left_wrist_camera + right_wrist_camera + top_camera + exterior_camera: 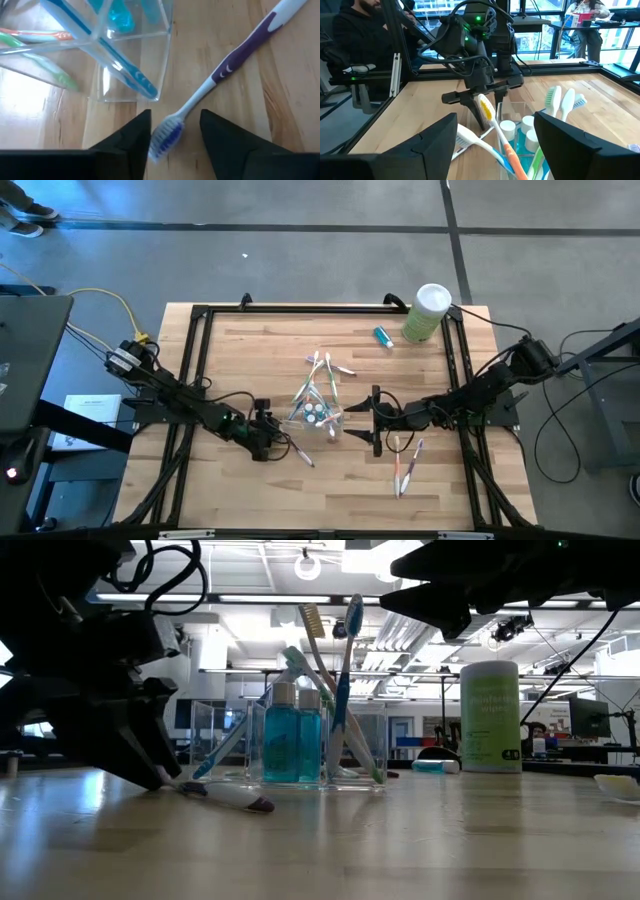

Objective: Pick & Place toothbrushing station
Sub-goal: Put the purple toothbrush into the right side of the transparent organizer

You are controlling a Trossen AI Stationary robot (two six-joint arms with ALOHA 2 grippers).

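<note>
A pale butcher-block worktop [260, 350], framed by black rails, stands on a grey concrete floor crossed by dark lines; the low view looks past it into an open workshop with ceiling lights, shelving and monitors. In the right wrist view one person in a dark hooded top [357, 35] sits beyond the worktop's edge and a second stands farther off by the windows.

Near the worktop's middle stands one clear plastic cup [322, 416] holding about four blue, white-capped tubes [294, 745] and several toothbrushes, four of them clear in the low view. A purple-and-white toothbrush [220, 77] lies flat just beside the cup; the left gripper [172, 135] is low over it, fingers partly parted on either side of the bristle head, not yet closed on it. The right gripper [376, 420] hovers just on the cup's other side, fingers wide and holding nothing.

Loose toothbrushes lie in two clusters: about three behind the cup toward the far edge [325, 365], and two near the front edge under the right arm [405, 460]; the exact counts are hard to read. One small blue tube [383, 336] lies near the far right corner beside one tall pale-green canister [426, 313] with a white lid.
</note>
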